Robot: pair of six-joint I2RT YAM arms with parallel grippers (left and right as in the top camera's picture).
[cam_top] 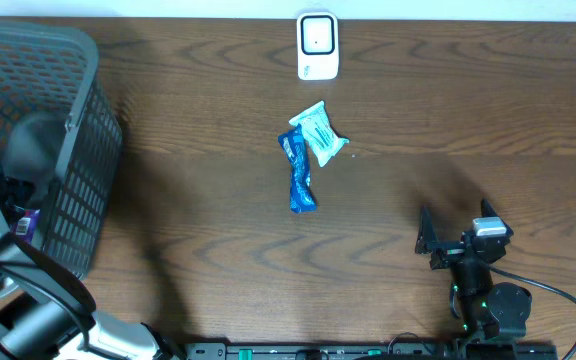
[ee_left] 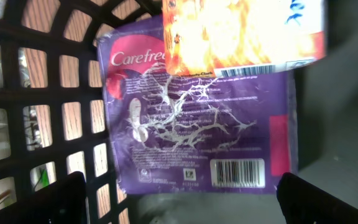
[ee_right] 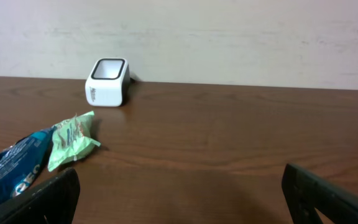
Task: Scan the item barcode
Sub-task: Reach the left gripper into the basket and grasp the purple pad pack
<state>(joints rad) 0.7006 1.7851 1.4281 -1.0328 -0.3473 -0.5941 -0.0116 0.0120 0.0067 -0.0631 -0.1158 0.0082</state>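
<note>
- Purple soft-film Carefree pad pack (ee_left: 197, 124) is lying flat directly under and ahead of my left gripper (ee_left: 182, 183), down inside the black plastic mesh basket (ee_left: 42, 81). I am treating it as the item to scan.
- Its white barcode patch (ee_left: 238, 172) is facing up at the wrist camera, at the corner of the pack nearest my right-hand finger.
- My left gripper is hanging with its jaws spread wide and nothing between them. One dark finger is showing at each lower corner of the wrist view, and I cannot tell how far above the pack they are.
- An orange-and-white packet (ee_left: 241, 34) is overlapping the pack's far edge, beyond my fingertips.
- I am expecting the pack to be light, soft and crinkly, with slick film that is likely to buckle or slide under a hard pinch. I am planning to grip across its narrow width at the end away from the barcode, so the code is not covered.
- My right gripper (ee_right: 180, 177) is also standing wide and empty over the brown wooden table (ee_right: 229, 143).
- Ahead of it and to its left are sitting a small white box-shaped scanner (ee_right: 107, 82), a green crumpled packet (ee_right: 72, 140) and a blue wrapper (ee_right: 11, 165).
</note>
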